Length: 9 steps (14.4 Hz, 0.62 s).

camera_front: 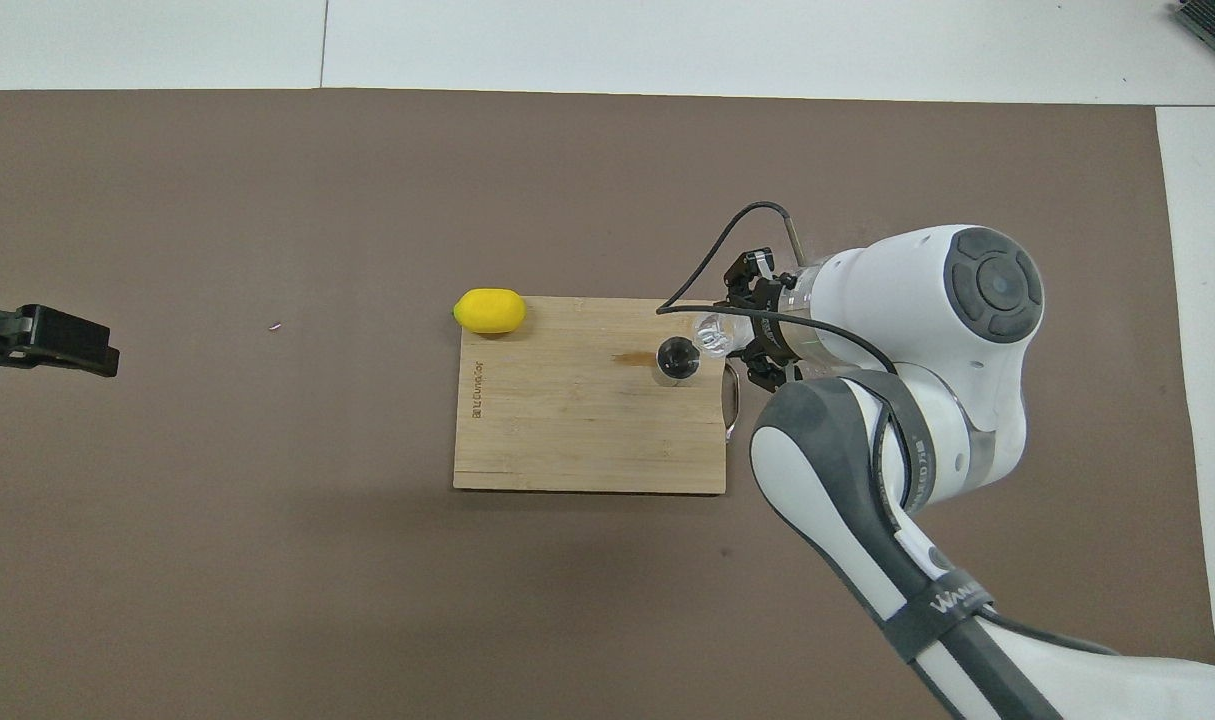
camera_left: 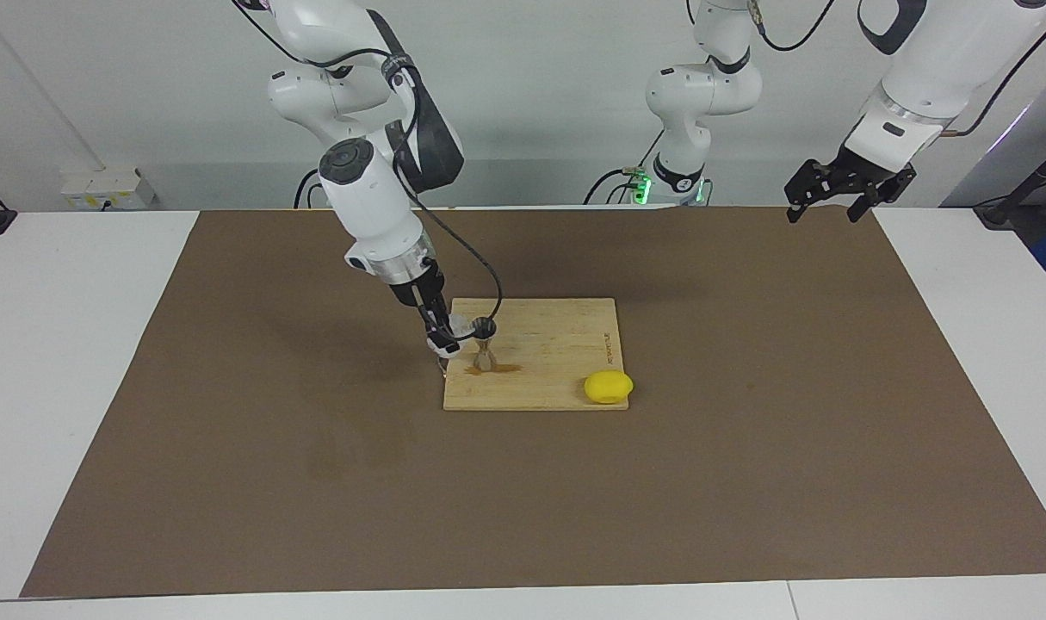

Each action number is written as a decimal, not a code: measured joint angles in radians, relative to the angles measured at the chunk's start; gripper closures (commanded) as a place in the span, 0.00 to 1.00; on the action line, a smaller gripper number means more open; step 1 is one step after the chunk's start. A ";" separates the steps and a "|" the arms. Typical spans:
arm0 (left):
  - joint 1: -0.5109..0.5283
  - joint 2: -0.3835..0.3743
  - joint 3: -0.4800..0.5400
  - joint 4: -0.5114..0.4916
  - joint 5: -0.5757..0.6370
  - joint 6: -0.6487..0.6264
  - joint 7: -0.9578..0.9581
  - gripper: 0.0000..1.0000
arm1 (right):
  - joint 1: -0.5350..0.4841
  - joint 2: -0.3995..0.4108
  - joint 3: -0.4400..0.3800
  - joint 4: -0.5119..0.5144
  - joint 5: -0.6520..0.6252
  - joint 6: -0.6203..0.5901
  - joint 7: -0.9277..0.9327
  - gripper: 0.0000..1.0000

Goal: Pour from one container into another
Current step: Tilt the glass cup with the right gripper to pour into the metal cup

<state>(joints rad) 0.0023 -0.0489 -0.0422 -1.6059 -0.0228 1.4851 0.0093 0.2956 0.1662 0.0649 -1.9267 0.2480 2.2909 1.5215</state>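
On the board: right pincer [camera_left: 447,340] grips the glass [camera_left: 459,327] and holds it tipped, mouth toward the jigger [camera_left: 485,344]
Right pincer: clenched on the glass, over the board's edge at the right arm's end of the table; from overhead it shows at [camera_front: 742,335] with the arm coming up from the bottom corner
Glass: clear and small, off the board in the air, its rim right at the jigger's top cup; seen from overhead at [camera_front: 712,333], just beside the jigger's dark mouth
Jigger: steel, hourglass shape, standing upright on the board near the right arm's end; overhead its round open top shows at [camera_front: 677,357]
Spill: a brownish streak [camera_left: 497,368] on the wood at the foot of the jigger, running toward the lemon's end; overhead it sits at [camera_front: 629,357]
Board: pale wood [camera_left: 557,331], lying flat on the brown mat [camera_left: 746,413], a slot handle at the right arm's end [camera_front: 731,400]
Lemon: yellow [camera_left: 609,387], resting at the board's corner farthest from the robots, toward the left arm's end, well apart from the jigger; overhead at [camera_front: 489,310]
Left pincer: released, fingers spread, empty [camera_left: 826,207], hanging in the air over the mat's edge at the left arm's end; this arm waits
Table: white top [camera_left: 75,344] showing around the mat
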 measured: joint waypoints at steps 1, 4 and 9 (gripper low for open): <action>0.000 0.000 0.000 0.000 0.000 0.005 0.000 0.00 | 0.000 0.000 0.000 0.001 -0.003 0.001 0.000 1.00; -0.004 0.000 -0.005 -0.001 -0.001 0.038 0.000 0.00 | 0.004 0.000 0.001 0.002 -0.021 0.003 0.000 1.00; -0.024 0.000 -0.011 -0.004 -0.001 0.049 0.000 0.00 | 0.043 0.000 0.002 0.003 -0.124 0.005 0.002 1.00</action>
<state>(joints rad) -0.0221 -0.0488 -0.0535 -1.6096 -0.0237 1.5339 0.0089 0.3384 0.1662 0.0666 -1.9232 0.1236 2.2964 1.5232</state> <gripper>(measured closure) 0.000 0.498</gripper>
